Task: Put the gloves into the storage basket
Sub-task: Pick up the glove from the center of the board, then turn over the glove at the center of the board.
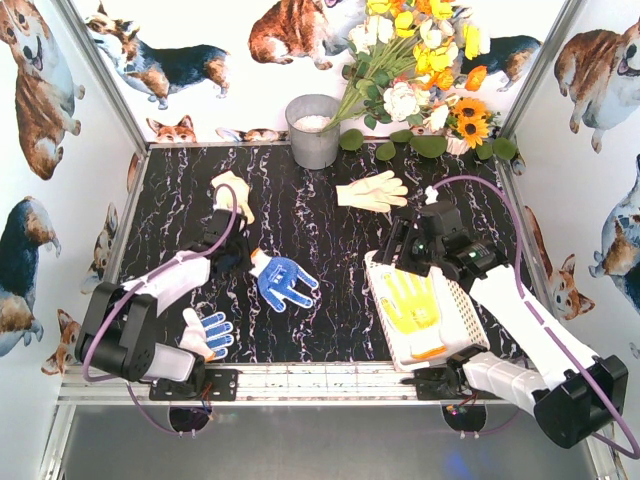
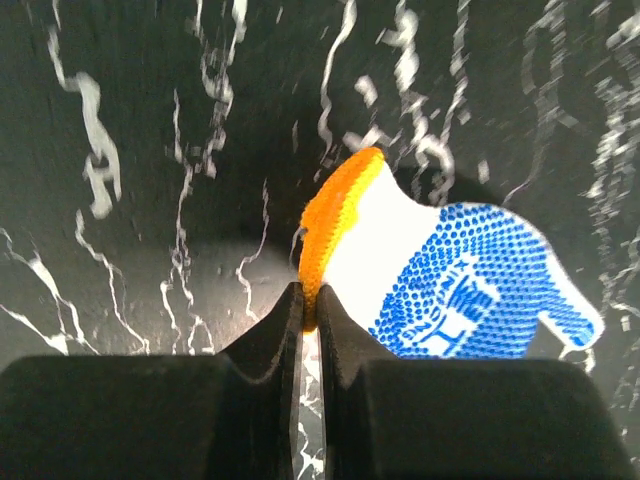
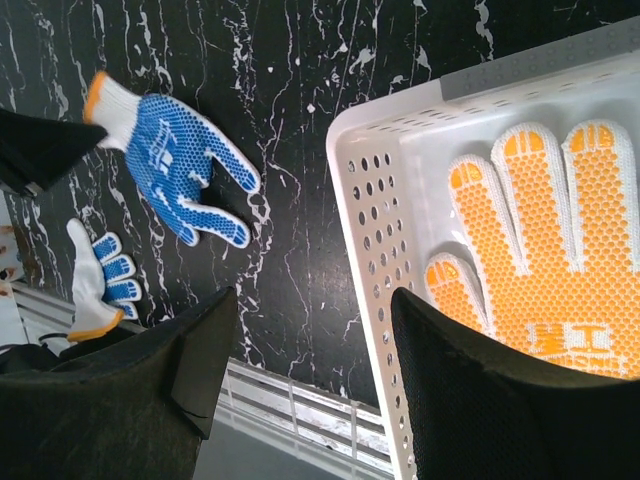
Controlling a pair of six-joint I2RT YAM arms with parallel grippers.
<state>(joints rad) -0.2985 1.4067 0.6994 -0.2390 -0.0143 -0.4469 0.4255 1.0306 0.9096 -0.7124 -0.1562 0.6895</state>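
From above, a white basket (image 1: pixel 455 300) sits at the lower right of the black marble table (image 1: pixel 330 250), and a yellow-dotted glove (image 1: pixel 412 303) lies flat inside it. The right gripper (image 1: pixel 392 248) hangs over the basket's upper-left rim. Left of centre, the left gripper (image 1: pixel 245 262) meets the cuff of a blue-dotted glove (image 1: pixel 285 283). A second blue-dotted glove (image 1: pixel 208 332) lies at the lower left, a cream glove (image 1: pixel 372 190) lies near the top centre, and what looks like another cream one (image 1: pixel 233 195) is half hidden by the left arm. A grey bucket (image 1: pixel 313 130) stands at the top edge. The left wrist view shows the left gripper (image 2: pixel 308 300) pressed together on that glove's orange cuff. In the right wrist view the right gripper (image 3: pixel 312 300) is spread wide and holds nothing, above the basket's perforated wall (image 3: pixel 365 200).
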